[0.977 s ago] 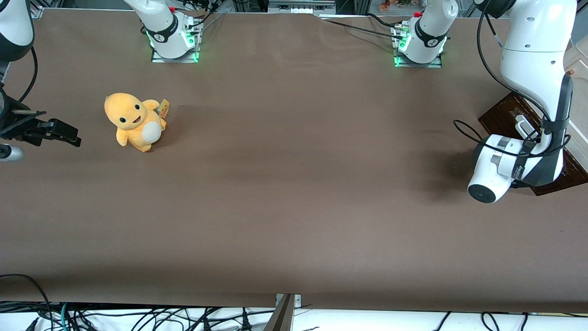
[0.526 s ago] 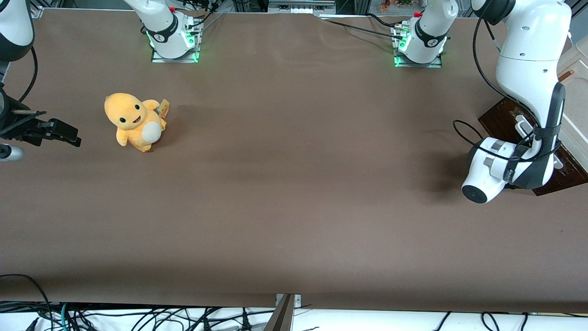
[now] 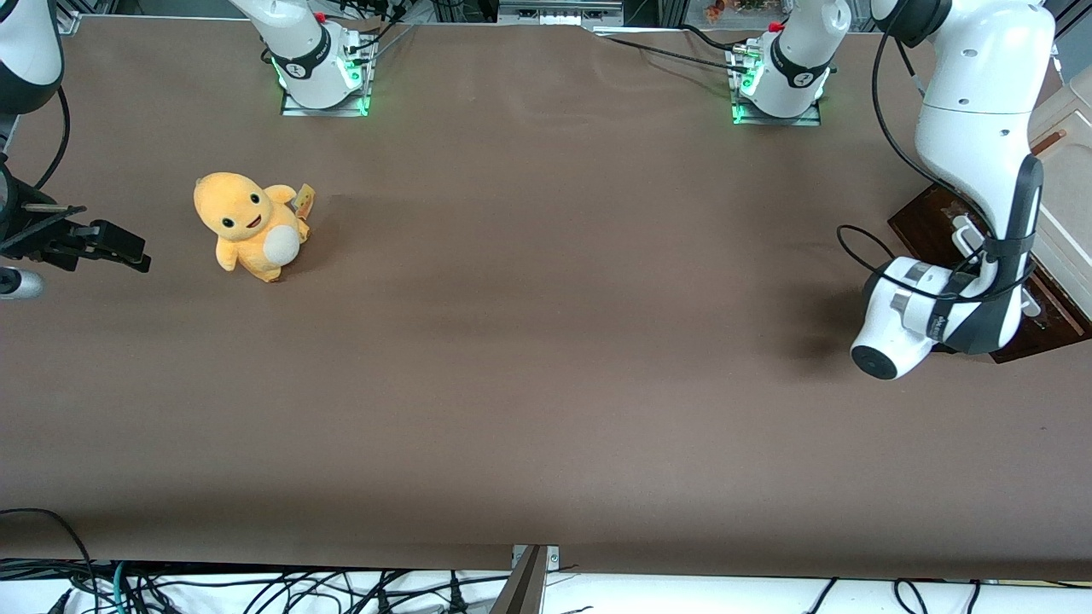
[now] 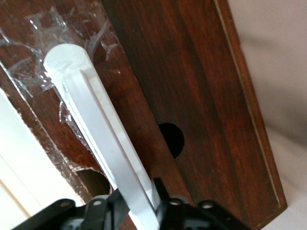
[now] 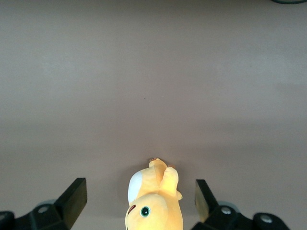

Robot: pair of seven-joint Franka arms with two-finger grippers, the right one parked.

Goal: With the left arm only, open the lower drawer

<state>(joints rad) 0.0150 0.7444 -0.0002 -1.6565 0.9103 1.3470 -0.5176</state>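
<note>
The lower drawer (image 3: pixel 926 217) shows its dark brown front at the working arm's end of the table, under the cream cabinet (image 3: pixel 1066 170). Its long white bar handle (image 3: pixel 962 232) runs across the front. The left arm (image 3: pixel 972 128) reaches down over it, and its wrist hides the gripper in the front view. In the left wrist view my gripper (image 4: pixel 141 211) is shut on the handle (image 4: pixel 96 129), one black finger (image 4: pixel 165 199) pressed against each side of the bar. The glossy wooden front (image 4: pixel 201 96) carries a round hole and some clear tape.
A yellow plush toy (image 3: pixel 252 226) sits on the brown table (image 3: pixel 546 341) toward the parked arm's end. Two arm bases (image 3: pixel 320 64) stand at the table's edge farthest from the front camera. Cables hang below the edge nearest it.
The left arm's wrist has shifted toward the parked arm's end of the table, and the white handle has come a little way with it. The plush toy has not moved.
</note>
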